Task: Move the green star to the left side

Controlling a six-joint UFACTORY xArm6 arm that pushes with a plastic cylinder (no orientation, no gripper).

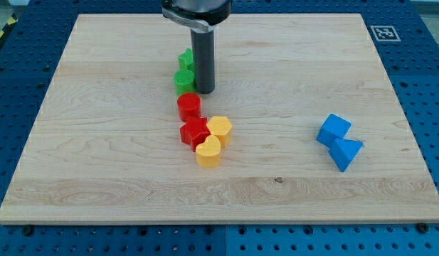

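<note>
1. The table point(290, 43) is a pale wooden board lying on a blue perforated surface point(425, 85), with a small black-and-white marker tag point(382, 32) at its corner in the view's top right.
2. The tool is a plain dark rod with nothing to open or close, and it holds nothing. My tip point(204, 92) rests on the board a little to the view's left of centre, in the upper half.
3. The green star point(186, 59) sits just to the view's left of the rod, partly hidden behind it. It appears to touch the rod, though contact cannot be confirmed.
4. A green round block point(183, 82) lies directly below the star, touching or nearly touching it, and sits right beside my tip on its left.
5. A red cylinder point(189, 106) stands just below the green round block.
6. Further down, a red block point(193, 132) of unclear shape presses against a yellow hexagon point(220, 128) on its right, and a yellow heart-like block point(208, 151) sits just beneath both.
7. Well apart, on the view's right, a blue cube-like block point(334, 129) touches a blue wedge-shaped block point(345, 152) below it.
</note>
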